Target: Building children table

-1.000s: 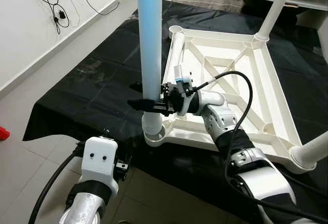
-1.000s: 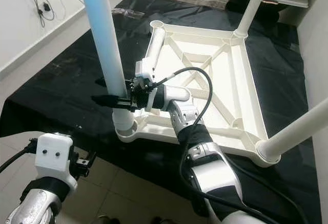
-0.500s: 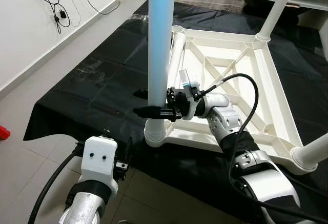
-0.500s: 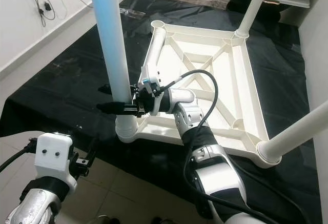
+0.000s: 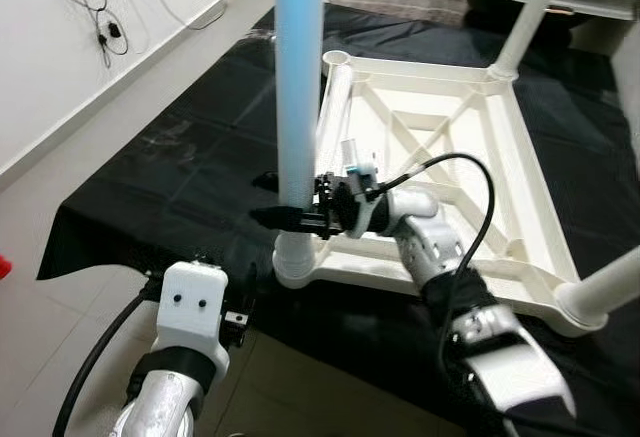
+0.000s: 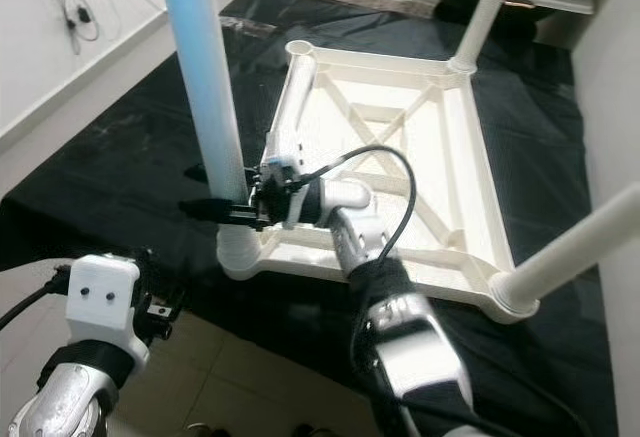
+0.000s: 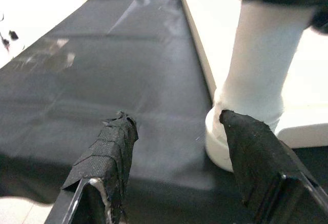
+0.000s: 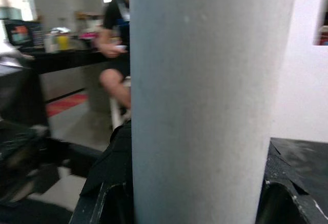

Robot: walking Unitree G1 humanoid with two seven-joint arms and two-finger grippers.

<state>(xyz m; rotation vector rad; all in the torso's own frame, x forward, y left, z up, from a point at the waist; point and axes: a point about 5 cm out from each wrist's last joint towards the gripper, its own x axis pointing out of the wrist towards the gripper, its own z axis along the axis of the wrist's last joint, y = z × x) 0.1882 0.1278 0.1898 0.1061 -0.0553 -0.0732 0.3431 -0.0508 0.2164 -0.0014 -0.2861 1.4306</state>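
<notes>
Nearest us, our left pincer (image 7: pixel 177 170) hangs released, just short of the socket (image 5: pixel 296 266). Above the socket, our right pincer (image 5: pixel 283 200) is clenched on the upright leg (image 5: pixel 298 87). Beyond lies the upturned top (image 5: pixel 520 172) on black sheet (image 5: pixel 190 147).

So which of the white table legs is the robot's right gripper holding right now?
The upright white plastic leg at the near-left corner of the upturned white tabletop. The right gripper clamps it above its socket; two other legs stand untouched.
</notes>
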